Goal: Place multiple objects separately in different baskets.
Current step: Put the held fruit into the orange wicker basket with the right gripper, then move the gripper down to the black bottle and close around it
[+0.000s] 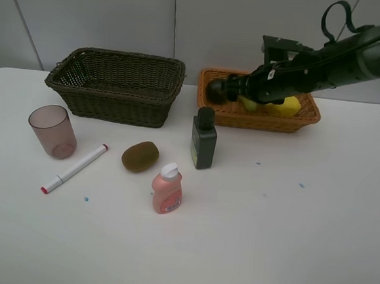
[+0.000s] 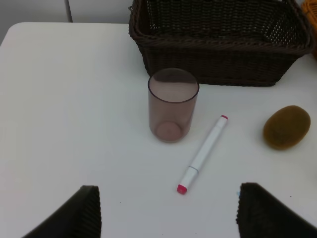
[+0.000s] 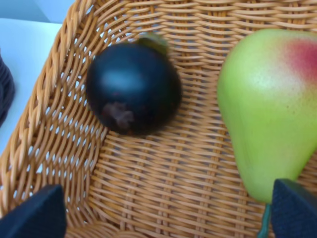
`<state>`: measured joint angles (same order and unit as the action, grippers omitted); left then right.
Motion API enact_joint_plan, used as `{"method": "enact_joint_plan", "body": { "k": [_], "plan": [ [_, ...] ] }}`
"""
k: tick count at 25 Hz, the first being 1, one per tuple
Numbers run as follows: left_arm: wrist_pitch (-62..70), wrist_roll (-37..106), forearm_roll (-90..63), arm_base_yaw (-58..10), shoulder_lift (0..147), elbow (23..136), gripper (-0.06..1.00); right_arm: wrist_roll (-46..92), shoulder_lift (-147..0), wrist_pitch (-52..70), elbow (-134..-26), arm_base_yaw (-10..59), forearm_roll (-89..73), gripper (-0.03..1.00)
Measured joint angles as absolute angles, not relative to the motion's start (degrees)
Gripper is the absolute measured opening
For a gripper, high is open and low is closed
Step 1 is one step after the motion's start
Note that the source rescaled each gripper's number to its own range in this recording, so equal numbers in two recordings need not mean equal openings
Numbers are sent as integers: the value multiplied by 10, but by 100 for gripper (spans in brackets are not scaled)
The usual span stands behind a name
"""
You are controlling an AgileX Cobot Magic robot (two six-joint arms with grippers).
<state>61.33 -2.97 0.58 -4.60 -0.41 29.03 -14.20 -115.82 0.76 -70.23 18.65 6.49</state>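
**Item: dark mangosteen** (image 3: pixel 132 88). It sits inside the orange basket (image 1: pixel 264 123), at the left end and close to the left wall. The wrist view blurs it, so it probably lies loose on the weave, but you cannot be sure. The green-red pear (image 3: pixel 270 109) is just to its right and not touching it. The yellow lemon (image 1: pixel 286 107) is further right.

**Item: your right gripper** (image 3: pixel 163 213). It hangs over the basket's left end with its jaws spread wide and nothing between them. The mangosteen lies ahead of the fingertips, untouched.

**Item: brown kiwi** (image 1: pixel 140 156). It lies on the table (image 1: pixel 287 242), near and left of the orange basket, with its long axis roughly left to right. I judge it the likely next fruit. The dark green bottle (image 1: pixel 203 142) stands upright between it and the basket's near-left corner, so clear the rim first, then pass over or around the bottle. The pink bottle (image 1: pixel 166 189) stands just near-right of the kiwi.

**Item: your left gripper** (image 2: pixel 168 213). Its jaws are wide and empty. It hovers on the near side of the mauve cup (image 1: pixel 52 131) and the white marker (image 1: pixel 76 168), so it is the nearer arm for both. The marker's long axis runs from near-left to far-right. The dark basket (image 1: pixel 114 103) lies beyond them.

**Open room:** the table is bare to the right and on the near side.
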Motion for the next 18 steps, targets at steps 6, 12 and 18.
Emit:
{"method": "enact_joint_plan", "body": {
  "k": [6, 12, 18],
  "plan": [
    [613, -30, 6, -46, -4, 290, 74, -142, -1125, 23, -702, 187, 64, 85],
    [613, -30, 6, -46, -4, 290, 74, -142, -1061, 104, -702, 187, 67, 85],
    [613, -30, 6, -46, -4, 290, 74, -142, -987, 213, -702, 207, 96, 85]
  ]
}}
